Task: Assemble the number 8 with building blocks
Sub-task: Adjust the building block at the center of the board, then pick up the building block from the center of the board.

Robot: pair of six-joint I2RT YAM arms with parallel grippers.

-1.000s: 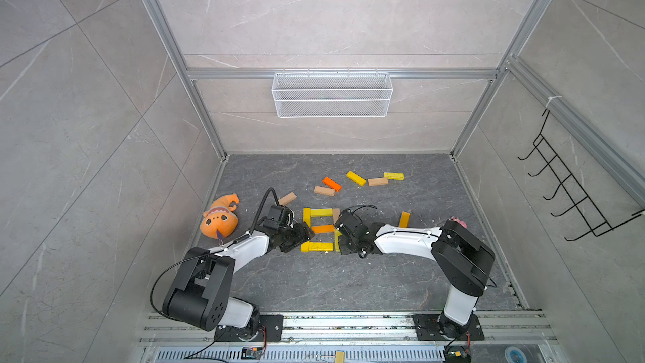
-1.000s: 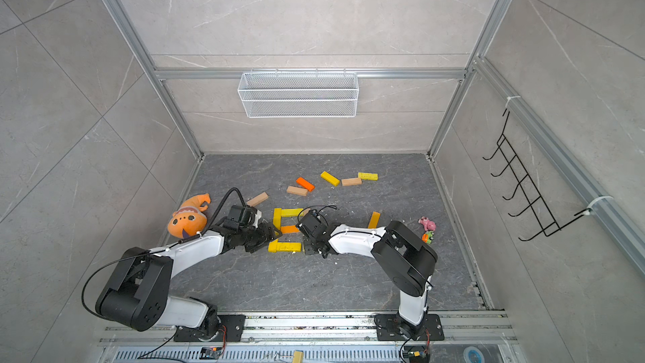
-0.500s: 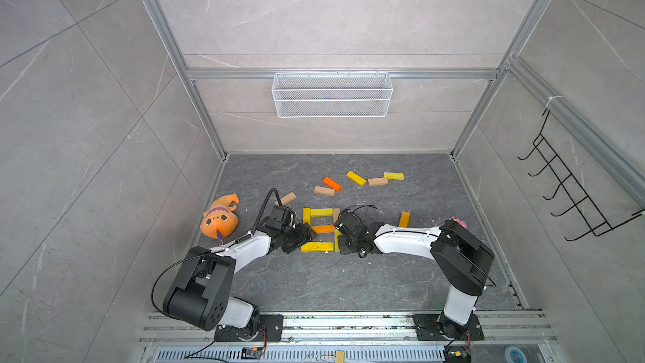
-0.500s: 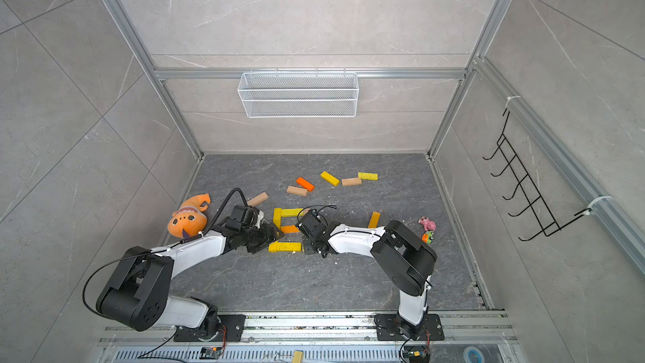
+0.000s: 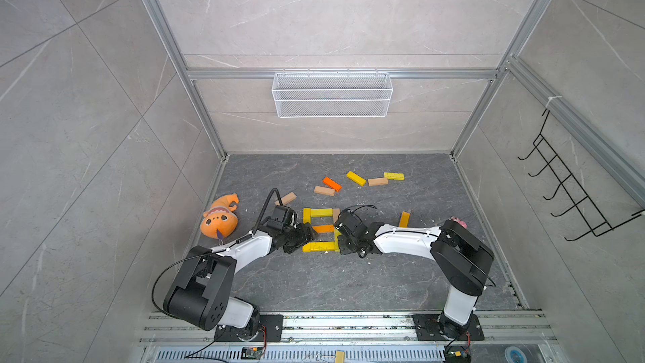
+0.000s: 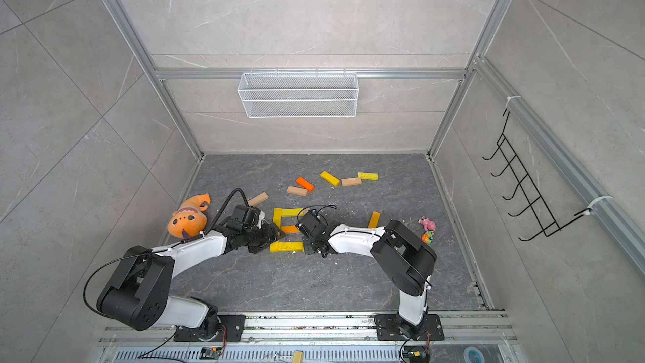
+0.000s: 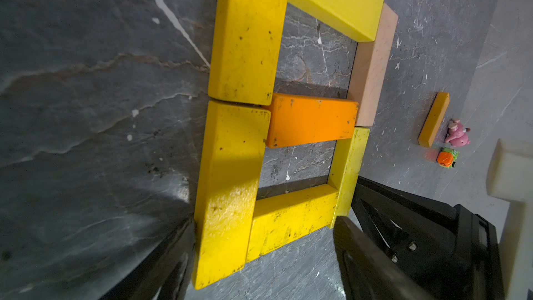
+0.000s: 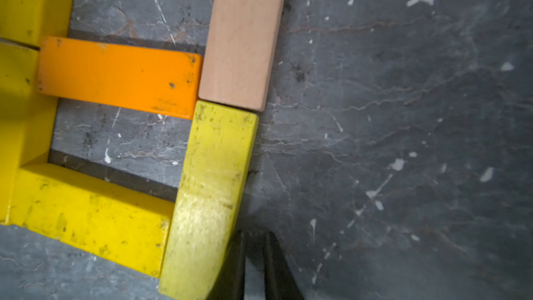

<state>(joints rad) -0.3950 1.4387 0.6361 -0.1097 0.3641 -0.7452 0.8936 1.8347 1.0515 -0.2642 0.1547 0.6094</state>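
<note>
Building blocks lie in a figure 8 in both top views: a yellow top bar (image 5: pixel 321 212), an orange middle bar (image 5: pixel 323 228) and a yellow bottom bar (image 5: pixel 317 246), with yellow and tan side bars. My left gripper (image 5: pixel 307 235) (image 7: pixel 265 255) stands open, its fingers (image 7: pixel 173 255) on either side of the lower loop, one against the yellow lower left bar (image 7: pixel 230 186). My right gripper (image 5: pixel 343 244) (image 8: pixel 255 243) is shut with nothing in it. It rests against the outer side of the yellow lower right bar (image 8: pixel 210 186). Several loose blocks (image 5: pixel 356 178) lie further back.
An orange plush toy (image 5: pixel 219 219) lies left of my left arm. A lone orange-yellow block (image 5: pixel 404 219), a pink toy (image 6: pixel 427 223) and a small green toy (image 6: pixel 428 237) lie by my right arm. A wire basket (image 5: pixel 331 94) hangs on the back wall.
</note>
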